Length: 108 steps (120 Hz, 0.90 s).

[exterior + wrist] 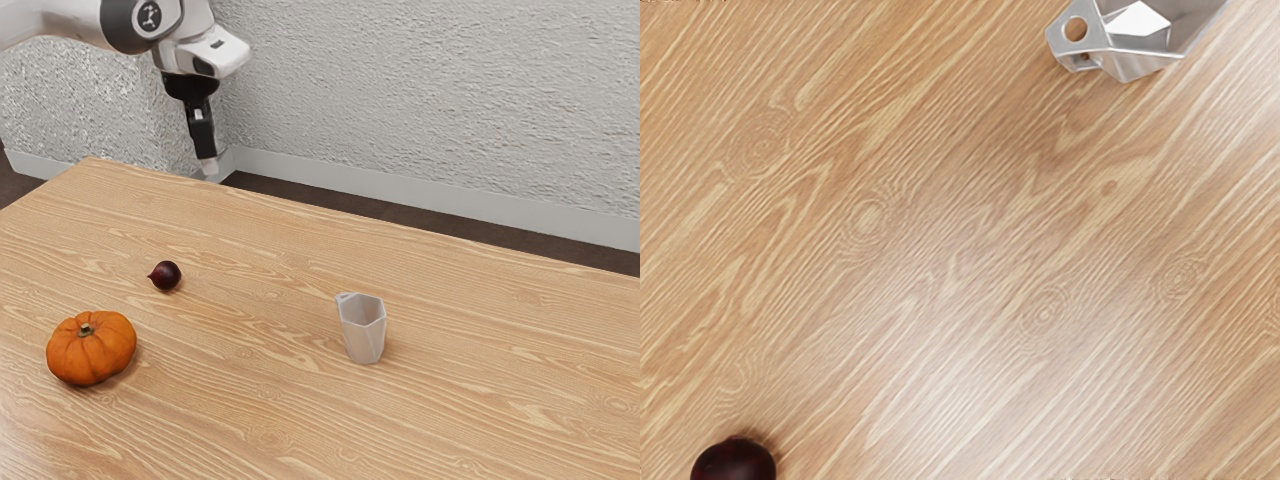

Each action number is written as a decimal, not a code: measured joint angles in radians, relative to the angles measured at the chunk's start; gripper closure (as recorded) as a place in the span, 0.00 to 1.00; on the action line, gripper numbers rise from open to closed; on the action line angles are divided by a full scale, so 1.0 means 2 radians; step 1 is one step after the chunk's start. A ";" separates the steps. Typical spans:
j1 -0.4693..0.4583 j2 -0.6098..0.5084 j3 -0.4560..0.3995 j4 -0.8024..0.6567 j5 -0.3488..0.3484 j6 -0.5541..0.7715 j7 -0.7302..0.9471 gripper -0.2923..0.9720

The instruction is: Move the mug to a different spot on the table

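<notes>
The gripper hangs empty, its opening unreadable, well apart from the mug; an off-centre approach could topple it.

Mug, onion, pumpkin on table

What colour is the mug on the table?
The mug is pale grey, almost white. It shows best in the exterior view.

On a light wooden table three things are set, well apart. A grey faceted mug stands upright near the middle, a small dark red fruit lies at nine o'clock from it, and an orange pumpkin sits at about seven o'clock from the fruit.
</notes>
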<state>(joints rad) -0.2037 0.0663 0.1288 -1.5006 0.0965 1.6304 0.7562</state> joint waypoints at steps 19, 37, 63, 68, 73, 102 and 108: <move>0.001 0.000 0.000 -0.004 0.000 -0.001 0.014 0.23; 0.003 0.001 -0.008 -0.015 0.000 -0.001 0.024 0.23; -0.004 0.041 -0.046 -0.016 0.002 0.005 0.135 0.23; 0.000 0.051 -0.046 -0.016 -0.001 0.011 0.167 0.23; 0.005 0.059 -0.046 -0.015 -0.002 0.018 0.197 0.23; 0.020 0.120 -0.046 -0.013 -0.060 0.073 0.367 0.23; 0.021 0.139 -0.047 -0.013 -0.068 0.079 0.395 0.23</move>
<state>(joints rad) -0.1618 0.3451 0.0352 -1.5261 -0.0398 1.7891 1.5465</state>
